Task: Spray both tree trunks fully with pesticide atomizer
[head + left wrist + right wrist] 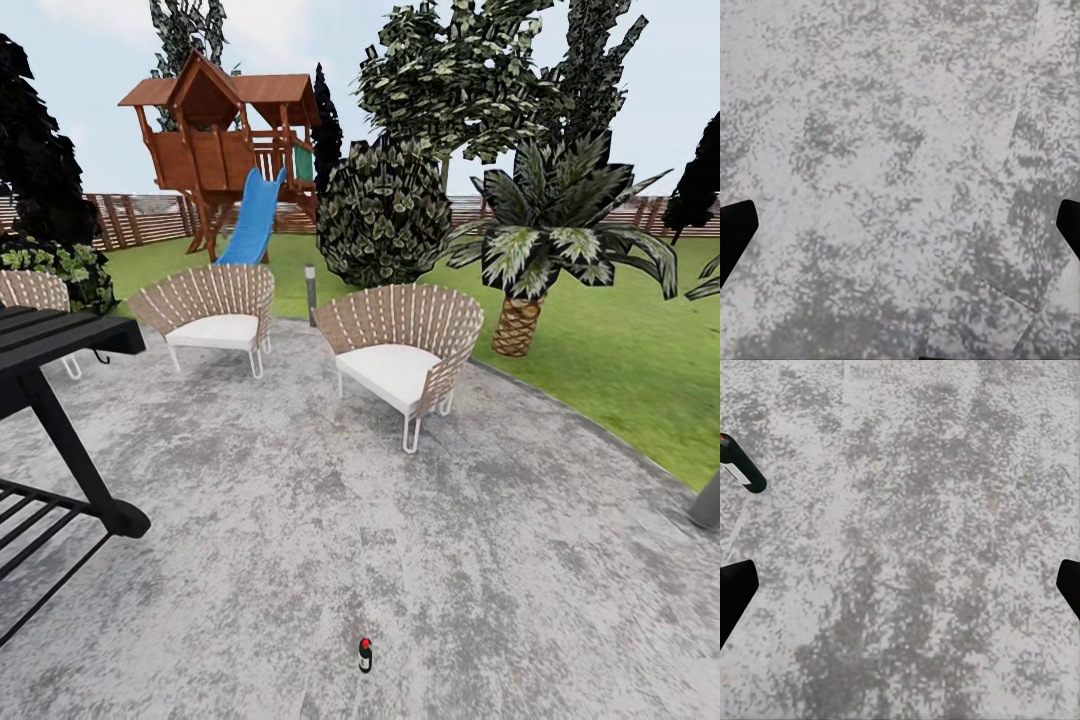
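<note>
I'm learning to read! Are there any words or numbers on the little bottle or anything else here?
No words or numbers can be read anywhere.
The pesticide atomizer on the paved floor has a white label patch, seen closer in the right wrist view, but it is too small and blurred to show any writing.
The chairs and playhouse carry no signs.

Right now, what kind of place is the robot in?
A back garden, on a grey stone patio. Signs: wicker garden chairs, a wooden play tower with a blue slide, and lawn inside a slatted fence.
</note>
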Robot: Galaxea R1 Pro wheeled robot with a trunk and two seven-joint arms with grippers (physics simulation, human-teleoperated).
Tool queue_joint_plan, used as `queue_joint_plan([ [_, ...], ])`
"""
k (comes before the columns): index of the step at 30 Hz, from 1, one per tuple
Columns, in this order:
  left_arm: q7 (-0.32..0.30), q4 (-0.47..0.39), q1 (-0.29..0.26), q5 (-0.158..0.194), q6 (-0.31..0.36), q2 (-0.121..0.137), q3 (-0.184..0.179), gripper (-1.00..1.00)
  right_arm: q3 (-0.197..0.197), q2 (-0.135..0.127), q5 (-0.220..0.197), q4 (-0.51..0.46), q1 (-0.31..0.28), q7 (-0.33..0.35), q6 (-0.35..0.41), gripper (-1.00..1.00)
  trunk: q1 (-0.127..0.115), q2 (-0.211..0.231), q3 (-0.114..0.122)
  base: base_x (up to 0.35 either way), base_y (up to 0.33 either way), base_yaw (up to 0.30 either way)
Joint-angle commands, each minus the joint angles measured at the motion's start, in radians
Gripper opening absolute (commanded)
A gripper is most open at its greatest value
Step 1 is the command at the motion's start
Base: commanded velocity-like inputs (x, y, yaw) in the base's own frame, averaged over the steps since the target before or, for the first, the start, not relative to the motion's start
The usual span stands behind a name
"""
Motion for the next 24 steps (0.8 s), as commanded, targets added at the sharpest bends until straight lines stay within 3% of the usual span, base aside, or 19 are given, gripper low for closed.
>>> queue_joint_plan([
  [1,-0.001,0.001,-0.001,0.009,-0.003,0.000,-0.001,1.00,0.000,0.000,0.001,0.001,-0.001,0.000,-0.003,1.00,0.004,-0.008,-0.004,0.000,0.000,0.000],
  [24,-0.001,0.006,-0.001,0.009,-0.003,-0.002,0.001,1.00,0.000,0.000,0.001,0.002,-0.001,0.000,-0.003,1.00,0.092,-0.169,-0.076,0.000,0.000,0.000],
])
